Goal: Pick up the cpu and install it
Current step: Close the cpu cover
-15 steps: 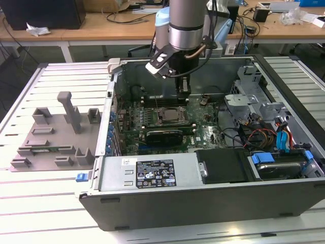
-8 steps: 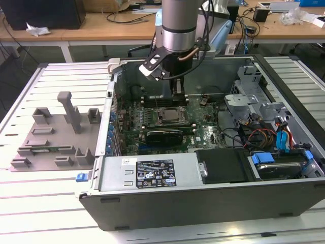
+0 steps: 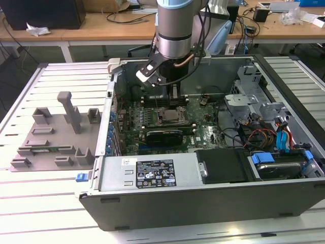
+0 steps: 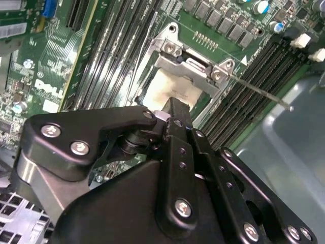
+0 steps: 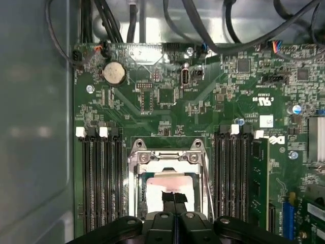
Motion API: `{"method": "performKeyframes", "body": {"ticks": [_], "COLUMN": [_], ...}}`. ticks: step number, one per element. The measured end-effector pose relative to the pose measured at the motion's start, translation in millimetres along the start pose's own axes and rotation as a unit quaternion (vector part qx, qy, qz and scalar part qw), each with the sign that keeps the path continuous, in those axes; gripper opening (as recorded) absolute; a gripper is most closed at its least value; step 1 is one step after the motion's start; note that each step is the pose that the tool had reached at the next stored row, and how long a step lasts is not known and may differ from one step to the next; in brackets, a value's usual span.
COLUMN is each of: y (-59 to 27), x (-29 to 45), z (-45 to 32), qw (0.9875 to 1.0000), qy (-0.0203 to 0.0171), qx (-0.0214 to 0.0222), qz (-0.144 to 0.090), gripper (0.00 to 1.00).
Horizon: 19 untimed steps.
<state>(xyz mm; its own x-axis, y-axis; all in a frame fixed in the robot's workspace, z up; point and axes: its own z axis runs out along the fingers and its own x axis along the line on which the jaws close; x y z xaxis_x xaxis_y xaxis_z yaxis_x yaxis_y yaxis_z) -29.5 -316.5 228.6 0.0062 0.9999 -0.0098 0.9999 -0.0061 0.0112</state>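
Fingers [image 5: 169,202] of the gripper [image 5: 174,196] are pressed together, with only a thin seam between them in the first wrist view and nothing clamped in that seam. Their tips hang directly over the cpu [image 5: 161,184], which lies flat inside the metal frame of the motherboard socket [image 5: 165,157] with its pale, shiny top facing up. Whether the tips touch that top or stop just above it cannot be told.

In the second wrist view the closed gripper [image 4: 175,105] points down at the same pale square of the cpu [image 4: 161,90], and the socket [image 4: 185,65] frame rises at the chip's far edge. A thin wire lever [image 4: 259,89] sticks out sideways from the frame, across the memory slots [image 4: 254,66] beside it. More memory slots [image 5: 99,178] run along the socket's other flank.

In the exterior view the arm stands upright inside the open computer case [image 3: 152,203], with the gripper [image 3: 171,96] low over the socket [image 3: 170,117] near the case's far wall. A grey fixture tray [image 3: 56,137] rests on the slatted white tabletop [image 3: 51,213] to the exterior view's left of the case, well apart from the gripper.
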Motion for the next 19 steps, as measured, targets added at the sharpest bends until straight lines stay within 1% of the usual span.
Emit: {"method": "performKeyframes", "body": {"ticks": [3, 8, 10, 13, 15, 18, 19], "y": [-3.7, -4.2, -4.2, -4.2, -4.2, -4.2, -4.2], "x": [0.0, 0.0, 0.1, 0.0, 0.0, 0.0, 0.0], "z": [3.7, 3.9, 4.0, 4.2, 4.3, 4.4, 4.5], "qw": [1.0, 1.0, 0.9996, 0.9982, 0.9969, 0.9944, 0.9932], "qy": [0.0, 0.0, 0.0003, 0.0005, 0.0008, 0.0011, 0.0012], "qx": [0.0, 0.0, -0.0003, -0.0005, -0.0007, -0.001, -0.0011], "qz": [0.0, -0.002, -0.028, -0.059, -0.079, -0.106, -0.117], "gripper": [0.11, 0.11, 0.11, 0.11, 0.11, 0.11, 0.11]}}
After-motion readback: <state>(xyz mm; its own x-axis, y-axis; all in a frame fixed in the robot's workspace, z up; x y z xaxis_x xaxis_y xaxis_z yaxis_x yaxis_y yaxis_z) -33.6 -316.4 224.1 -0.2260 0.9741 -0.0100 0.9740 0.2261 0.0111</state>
